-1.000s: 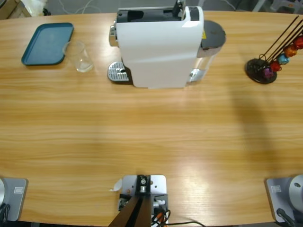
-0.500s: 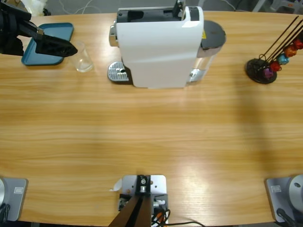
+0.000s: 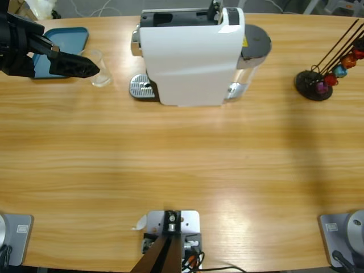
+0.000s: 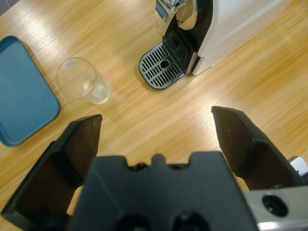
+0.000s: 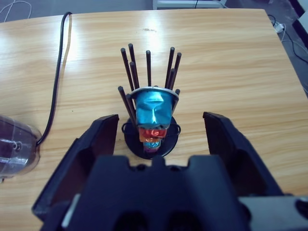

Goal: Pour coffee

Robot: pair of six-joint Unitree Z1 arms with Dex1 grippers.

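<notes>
An upright clear glass tumbler (image 3: pixel 101 73) (image 4: pixel 84 87) stands left of the white coffee machine (image 3: pixel 190 54) (image 4: pixel 226 24). No coffee shows in it or anywhere else in view. My left gripper (image 3: pixel 91 67) (image 4: pixel 156 118) reaches in from the upper left, open, with its tip over the glass's near side in the high view. The left wrist view looks down on the glass from above, apart from the jaws. The machine's metal drip grate (image 3: pixel 142 88) (image 4: pixel 161 72) is bare. My right gripper (image 5: pixel 161 119) is open and faces the capsule stand; it is outside the high view.
A teal tray (image 3: pixel 71 37) (image 4: pixel 21 103) lies left of the glass, partly under the left arm. A black wire stand with coloured capsules (image 3: pixel 315 82) (image 5: pixel 150 120) sits at the far right. A black cable (image 5: pixel 57 72) runs across the table near the machine's water tank (image 5: pixel 14 149).
The left arm came in from beyond the top edge and moved left and down, its tip now reaching the glass. My right gripper also moved lower; nothing else moved.
</notes>
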